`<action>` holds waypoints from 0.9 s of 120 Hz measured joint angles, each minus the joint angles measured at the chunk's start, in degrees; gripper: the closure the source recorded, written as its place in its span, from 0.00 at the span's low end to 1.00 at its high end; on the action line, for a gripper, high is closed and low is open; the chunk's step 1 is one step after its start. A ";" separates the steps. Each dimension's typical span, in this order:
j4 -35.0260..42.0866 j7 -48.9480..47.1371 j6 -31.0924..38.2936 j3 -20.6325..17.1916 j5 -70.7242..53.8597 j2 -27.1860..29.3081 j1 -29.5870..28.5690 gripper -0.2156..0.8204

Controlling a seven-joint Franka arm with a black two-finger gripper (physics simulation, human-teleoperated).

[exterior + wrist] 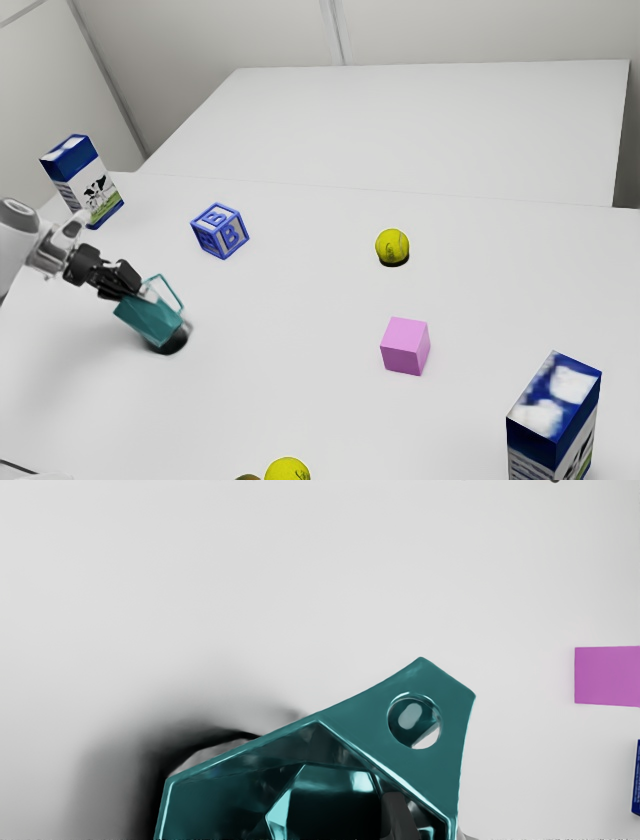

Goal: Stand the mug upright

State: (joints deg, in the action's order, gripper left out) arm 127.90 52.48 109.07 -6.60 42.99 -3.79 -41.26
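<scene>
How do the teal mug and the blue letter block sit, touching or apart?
Apart. The exterior view shows bare white table between the teal mug and the blue letter block.

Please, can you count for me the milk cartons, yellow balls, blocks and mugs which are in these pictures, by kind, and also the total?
Milk cartons: 2
Yellow balls: 2
Blocks: 2
Mug: 1
Total: 7
</scene>
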 joint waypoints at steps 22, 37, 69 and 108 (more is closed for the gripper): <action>1.27 0.21 -0.24 0.22 -0.24 6.28 2.00 0.96; 1.55 -0.17 -0.31 0.44 -1.04 9.93 6.06 0.97; 0.05 -4.90 -0.27 0.25 -10.26 14.58 13.57 0.97; -3.08 -17.48 0.66 -3.52 -24.50 15.64 20.26 0.97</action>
State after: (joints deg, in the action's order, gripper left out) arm 124.82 35.00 109.73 -10.13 18.49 11.85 -21.00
